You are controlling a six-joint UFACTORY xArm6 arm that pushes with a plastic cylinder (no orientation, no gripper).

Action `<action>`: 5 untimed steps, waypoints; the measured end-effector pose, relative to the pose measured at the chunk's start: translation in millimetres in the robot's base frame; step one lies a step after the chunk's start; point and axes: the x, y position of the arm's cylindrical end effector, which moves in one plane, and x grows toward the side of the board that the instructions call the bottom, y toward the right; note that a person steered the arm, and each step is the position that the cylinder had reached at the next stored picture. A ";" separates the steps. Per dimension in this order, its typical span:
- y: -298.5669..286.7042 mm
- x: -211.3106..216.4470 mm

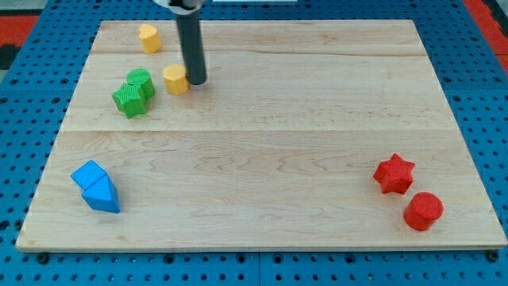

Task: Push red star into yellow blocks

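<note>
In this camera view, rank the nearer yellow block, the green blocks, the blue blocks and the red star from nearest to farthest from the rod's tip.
From my tip:
1. Yellow block, right beside the tip on the view's left.
2. Green blocks, further left, slightly lower.
3. Blue blocks, at the view's bottom left.
4. Red star, far across at the view's lower right.

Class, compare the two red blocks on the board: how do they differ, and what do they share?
The red star has points; the red cylinder is round. The red star sits nearer the view's top and left; the red cylinder lies toward the view's bottom right. Both are red, close together, and far from my tip.
</note>
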 end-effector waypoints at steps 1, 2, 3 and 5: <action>5.8 31.3; -21.7 24.2; -25.5 -15.8; -9.1 -4.3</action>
